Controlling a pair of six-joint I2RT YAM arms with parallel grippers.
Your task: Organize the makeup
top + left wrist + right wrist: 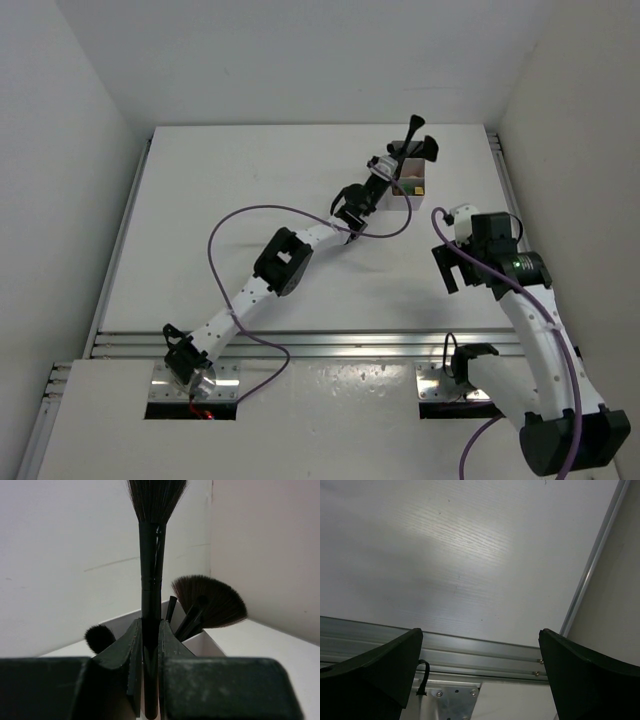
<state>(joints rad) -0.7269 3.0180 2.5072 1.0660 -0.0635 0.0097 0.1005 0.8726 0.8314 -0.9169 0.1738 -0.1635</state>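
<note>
Over near the far right corner of the table (250, 180) stands a small white box (404, 198), and the left arm reaches diagonally across the surface to it. The left gripper (388, 172) hangs at the box's near left side, its fingers (131, 652) clenched on the black handle of a long brush (150, 580). In the left wrist view the handle runs straight up through the narrow gap between the two pads, and the dark bristle head spreads out at the top of the picture. From above, the same brush (413, 133) juts past the box's far edge.

Behind the held brush, a fan brush (210, 602) stands in the box (202, 642), bristles up and splayed, with two thin black handles beside it. A small round-headed brush (98, 637) shows just left of the fingers, by the box's wall. In the top view the fan brush (431, 148) leans at the box's far right corner. Small green and yellow specks lie inside the box, too small to identify.

The right gripper (444, 267) hovers over the table's right side, nearer the near edge and well apart from the box. Its fingers (375, 672) are spread wide with nothing between them; below lie bare tabletop, the aluminium rail (470, 647) along the near edge and a metal mounting plate (452, 700).
</note>
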